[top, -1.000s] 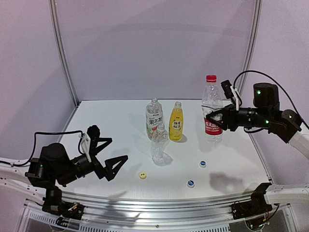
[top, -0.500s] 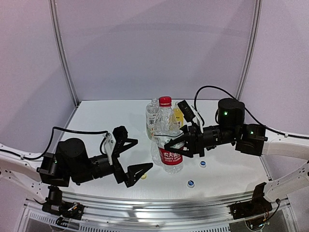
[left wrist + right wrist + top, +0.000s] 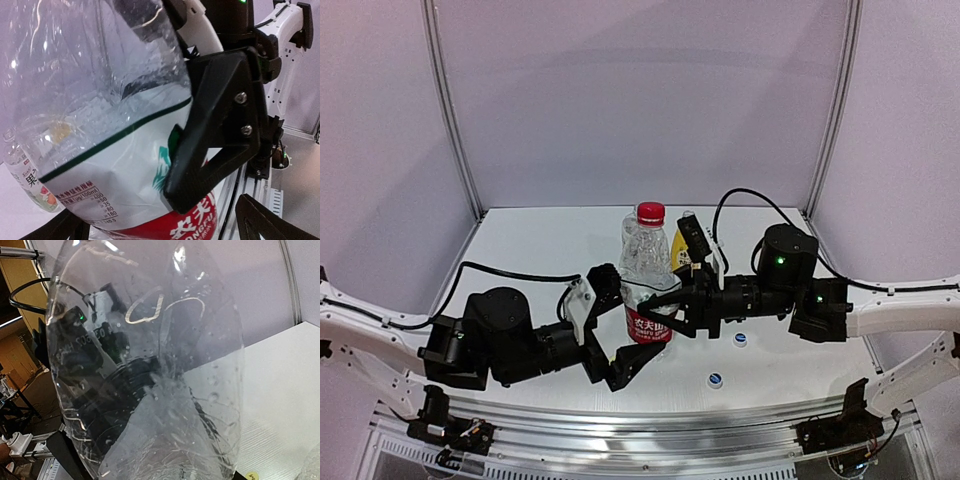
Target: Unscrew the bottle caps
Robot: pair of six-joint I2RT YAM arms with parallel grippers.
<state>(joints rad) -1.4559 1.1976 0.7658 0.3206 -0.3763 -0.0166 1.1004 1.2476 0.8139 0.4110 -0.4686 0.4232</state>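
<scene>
My right gripper [image 3: 666,304] is shut on the clear bottle with the red label [image 3: 646,300] and holds it upright over the table's middle front; its red cap [image 3: 650,212] is on. My left gripper [image 3: 621,330] is open, its fingers wide apart on either side of the bottle's lower part. In the left wrist view the bottle [image 3: 100,125] fills the frame, with a right finger [image 3: 220,125] pressed on its label. The bottle also fills the right wrist view [image 3: 150,365]. The fruit-label bottle [image 3: 630,232] and the yellow bottle [image 3: 681,240] stand behind, partly hidden. The plain clear bottle is hidden.
Two blue-and-white caps [image 3: 740,339] [image 3: 716,380] lie loose on the table right of the held bottle. A yellow cap [image 3: 257,476] shows at the bottom edge of the right wrist view. Both arms meet at the middle front.
My right arm carried the red-label bottle from the far right to the middle front. My left arm came forward and right, and its open fingers now straddle the bottle.
</scene>
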